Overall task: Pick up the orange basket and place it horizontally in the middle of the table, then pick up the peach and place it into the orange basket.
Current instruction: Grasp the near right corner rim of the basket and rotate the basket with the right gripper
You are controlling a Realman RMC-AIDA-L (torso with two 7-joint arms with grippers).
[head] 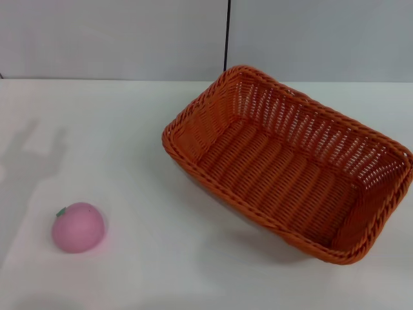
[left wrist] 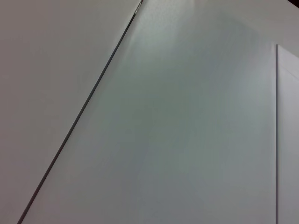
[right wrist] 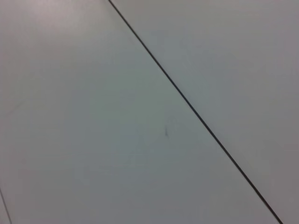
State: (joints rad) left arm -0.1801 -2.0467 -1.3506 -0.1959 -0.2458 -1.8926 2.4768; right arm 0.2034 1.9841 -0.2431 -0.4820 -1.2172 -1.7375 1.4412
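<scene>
The orange basket (head: 290, 165) sits on the table (head: 129, 129), open side up and empty. It is turned at a slant, with one corner pointing at the back wall. It lies to the right side, not in the middle, so it has not been moved into place yet. The peach (head: 78, 227) rests well apart from the basket, on its left and nearer the robot, with its leaf on top.

What could go wrong: the basket is big and its sides slope, so a pinch on the rim could slip and tip it. The peach is round and could roll if bumped.

The right claw does not show in any view. Both wrist views show only plain panels with a dark seam, probably the wall. The left claw is about half open, but I cannot tell if the right one is open, or if either is holding anything.
</scene>
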